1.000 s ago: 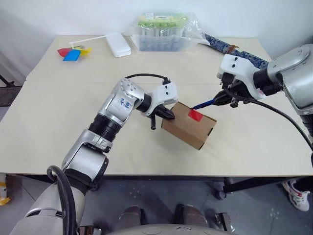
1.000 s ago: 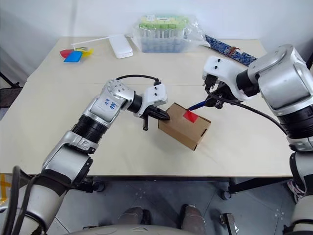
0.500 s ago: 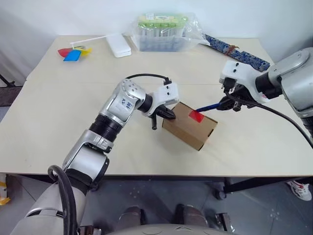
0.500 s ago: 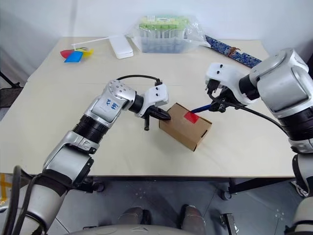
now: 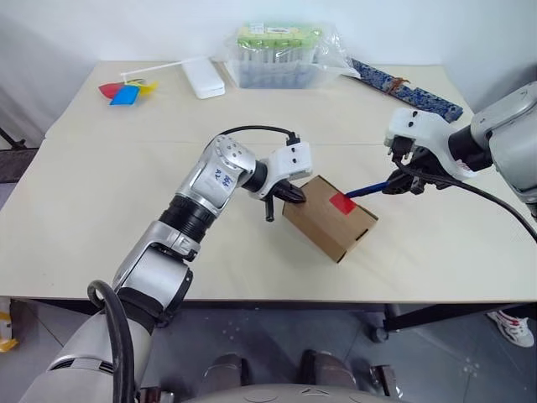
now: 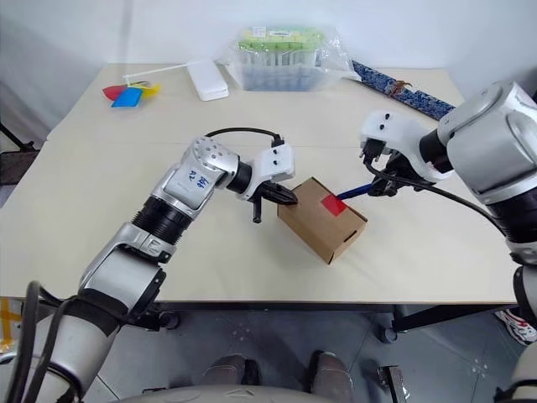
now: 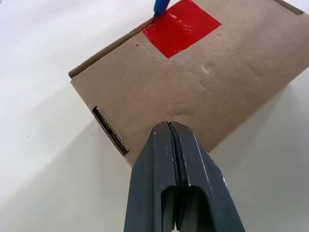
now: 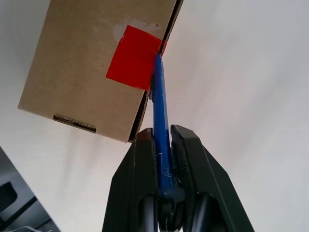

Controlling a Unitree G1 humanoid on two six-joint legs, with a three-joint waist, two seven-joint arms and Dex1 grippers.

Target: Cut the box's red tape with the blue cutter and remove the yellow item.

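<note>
1. One red tape patch sits across the flap seam of the brown box, which lies near the table's front edge, between the two arms. The tape looks unbroken and the flap is still down, so the yellow item stays hidden inside, by my judgement.
2. The blue cutter has its dark tip at the tape's edge, right on the seam. A second ago the tip met the patch from a slightly different angle; the shaft has since swung lower and further toward the robot's right.
3. The right gripper is clamped on the cutter's rear end, and its wrist has drawn a little toward the table's right edge since then.
4. The left gripper, fingers pressed fully together and holding nothing, bears on the box's left end as a brace. The box has turned slightly and slid a little toward the right against it.
5. That drift suggests the blade is dragging the carton more than slicing. The cut probably needs firmer bracing before the flap can open.
6. Farther back, the plastic-wrapped container, white block and paper pinwheel rest as before.
</note>
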